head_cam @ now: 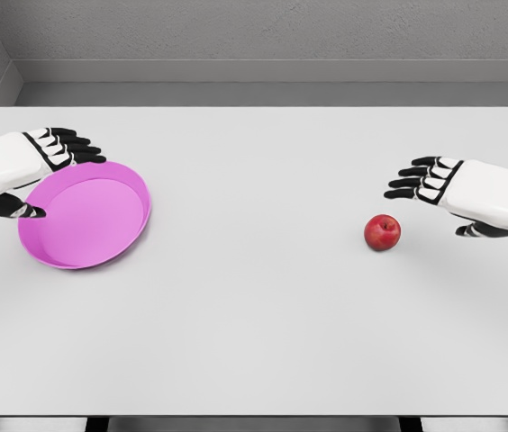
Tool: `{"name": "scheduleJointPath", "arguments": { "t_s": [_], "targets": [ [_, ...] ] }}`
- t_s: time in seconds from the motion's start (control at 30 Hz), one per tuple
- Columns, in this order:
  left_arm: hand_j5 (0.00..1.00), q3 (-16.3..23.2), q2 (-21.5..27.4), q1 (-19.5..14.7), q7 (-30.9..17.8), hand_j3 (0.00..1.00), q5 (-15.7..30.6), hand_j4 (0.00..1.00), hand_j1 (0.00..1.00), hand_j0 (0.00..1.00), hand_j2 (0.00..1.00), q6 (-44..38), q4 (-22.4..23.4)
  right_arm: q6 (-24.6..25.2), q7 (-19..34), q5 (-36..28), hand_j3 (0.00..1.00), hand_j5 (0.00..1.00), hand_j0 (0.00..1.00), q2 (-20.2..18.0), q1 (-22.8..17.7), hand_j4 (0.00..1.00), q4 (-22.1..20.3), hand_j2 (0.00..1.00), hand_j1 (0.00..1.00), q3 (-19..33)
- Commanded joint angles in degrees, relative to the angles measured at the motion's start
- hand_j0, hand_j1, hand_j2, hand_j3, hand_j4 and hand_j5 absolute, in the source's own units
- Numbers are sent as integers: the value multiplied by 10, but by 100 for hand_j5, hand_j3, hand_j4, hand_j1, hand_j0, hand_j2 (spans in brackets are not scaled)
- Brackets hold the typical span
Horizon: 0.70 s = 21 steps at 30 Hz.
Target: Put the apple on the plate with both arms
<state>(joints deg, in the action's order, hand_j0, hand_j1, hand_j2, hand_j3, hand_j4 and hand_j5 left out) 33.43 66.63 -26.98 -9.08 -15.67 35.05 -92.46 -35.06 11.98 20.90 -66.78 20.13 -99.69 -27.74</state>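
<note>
Both our arms are cut off at the frame edges, only hands and wrists in view. Left hand [22, 171] is at the plate's [101, 243] far-left rim: fingers [74, 144] extended over the back edge, thumb [20, 211] crossing the near-left edge. Looks like a rim pinch, but we can't confirm contact from this angle; the rim between thumb and fingers is hidden behind the palm. The plate looks tilted, left side up, though that's hard to judge.

Right hand [470, 193] hangs over the table [254, 315], fingers loosely spread and pointing left, holding nothing. Thumb is partly tucked under the palm and hard to read.

Apple [382, 232] sits on the table just below-left of the right fingertips, near but apart. It's well apart from the pink plate, on the opposite side of the table.
</note>
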Motion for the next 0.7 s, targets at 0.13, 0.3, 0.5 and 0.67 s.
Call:
{"name": "scheduleJointPath", "arguments": {
  "t_s": [0.13,0.3,0.5,0.67],
  "targets": [
    [100,0,1,0,0,100,4,100,100,100,100,-1,0,1,1,-2,100,100,100,16,2,100,0,100,100,-5],
    [100,0,1,1,0,100,3,100,100,100,100,-1,0,1,1,2,100,100,100,24,4,100,2,100,100,-5],
    [100,1,1,1,0,100,2,100,100,100,100,-1,0,1,94,25,100,100,100,86,23,100,23,100,100,-6],
    [100,1,2,2,0,100,3,100,100,100,100,-1,0,1,94,67,100,100,100,111,46,100,45,100,100,-35]
  ]
}}
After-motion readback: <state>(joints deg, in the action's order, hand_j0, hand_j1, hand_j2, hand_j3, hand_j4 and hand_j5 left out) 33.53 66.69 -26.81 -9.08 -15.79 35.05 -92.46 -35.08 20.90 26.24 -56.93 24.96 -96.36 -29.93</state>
